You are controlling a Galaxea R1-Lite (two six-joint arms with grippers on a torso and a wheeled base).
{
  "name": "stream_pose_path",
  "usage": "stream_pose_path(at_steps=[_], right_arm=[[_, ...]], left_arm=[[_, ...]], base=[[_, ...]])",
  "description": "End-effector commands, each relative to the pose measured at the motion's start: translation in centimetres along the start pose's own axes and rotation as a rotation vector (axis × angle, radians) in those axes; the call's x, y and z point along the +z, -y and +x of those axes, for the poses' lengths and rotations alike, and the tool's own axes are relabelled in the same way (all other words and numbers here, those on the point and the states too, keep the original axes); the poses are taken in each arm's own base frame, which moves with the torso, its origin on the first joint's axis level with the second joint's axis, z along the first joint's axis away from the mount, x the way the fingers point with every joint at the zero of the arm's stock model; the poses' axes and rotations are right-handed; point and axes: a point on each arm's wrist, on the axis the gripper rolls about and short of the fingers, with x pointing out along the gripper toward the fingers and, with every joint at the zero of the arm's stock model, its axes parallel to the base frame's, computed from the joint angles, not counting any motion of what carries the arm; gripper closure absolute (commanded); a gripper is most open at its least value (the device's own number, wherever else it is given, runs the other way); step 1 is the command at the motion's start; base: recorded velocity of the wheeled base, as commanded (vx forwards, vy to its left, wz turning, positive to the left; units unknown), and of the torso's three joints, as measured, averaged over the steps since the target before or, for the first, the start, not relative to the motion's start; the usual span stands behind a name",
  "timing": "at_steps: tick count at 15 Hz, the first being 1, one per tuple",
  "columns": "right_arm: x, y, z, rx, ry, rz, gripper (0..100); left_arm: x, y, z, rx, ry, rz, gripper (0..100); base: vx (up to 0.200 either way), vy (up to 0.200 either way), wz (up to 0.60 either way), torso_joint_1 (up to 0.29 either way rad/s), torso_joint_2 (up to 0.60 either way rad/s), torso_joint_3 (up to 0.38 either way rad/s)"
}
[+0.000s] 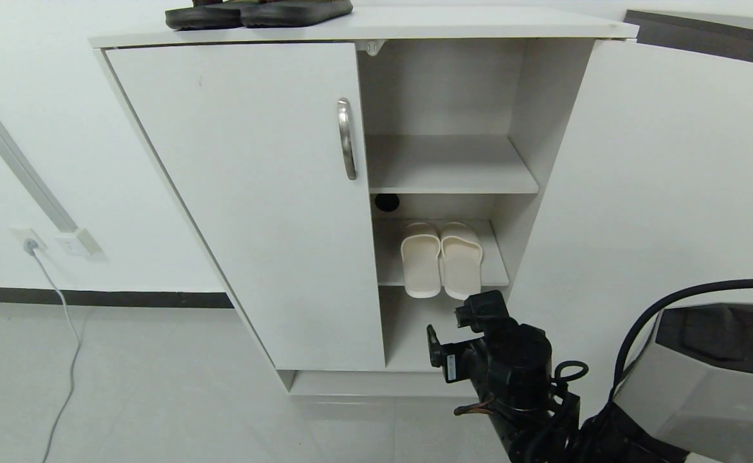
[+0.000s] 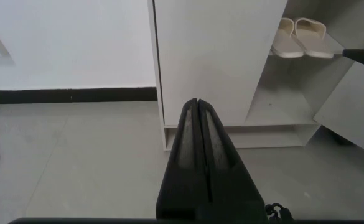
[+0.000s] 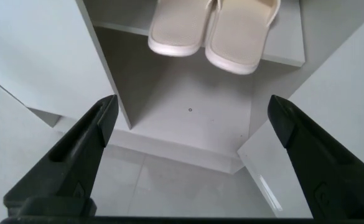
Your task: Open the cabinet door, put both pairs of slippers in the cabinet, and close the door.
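- Head view: white slippers [image 1: 441, 258] sit on the lower shelf [image 1: 495, 270] at frame centre; dark slippers [image 1: 257, 13] lie on the cabinet top [image 1: 479, 29] at upper left (a high reach), so a clumsy grab could knock one off.
- Left wrist view: left claw [image 2: 197, 102] is pressed together, empty, facing the closed door [image 2: 213, 56]; it must part before grasping.
- Right wrist view: right claw [image 3: 192, 104] gapes empty, lower than the white slippers; rising carelessly, it could clip their overhanging ends.
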Motion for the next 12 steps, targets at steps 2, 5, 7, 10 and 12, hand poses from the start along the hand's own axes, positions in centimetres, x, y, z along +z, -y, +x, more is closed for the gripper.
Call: stream_pose_path(at_steps=[2,5,7,10,12], right_arm=[[-0.07,0.01,0.01,0.001,-0.002,-0.001,0],[-0.1,0.03,-0.01,0.0,-0.003,-0.002,0],[0.01,0.09,-0.01,-0.002,0.0,0.0,0],[0.04,0.28,0.12,-0.009,0.001,0.002,0],[0.09,0.41,0.21,-0.012,0.004,0.005,0]], left_arm=[[0.0,0.0,0.01,0.001,-0.001,0.0,100],[0.0,0.0,0.01,-0.001,-0.001,0.0,100],[0.0,0.0,0.01,-0.001,-0.001,0.0,100],[0.0,0.0,0.01,-0.001,-0.001,-0.002,100],[0.0,0.0,0.01,-0.001,-0.001,-0.002,100]], base=[[0.0,0.0,0.0,0.006,0.0,0.05],[0.0,0.0,0.0,0.002,0.0,0.178],[0.0,0.0,0.0,0.002,0.0,0.205],[0.0,0.0,0.0,0.001,0.0,0.185],[0.0,0.0,0.0,0.005,0.0,0.075]])
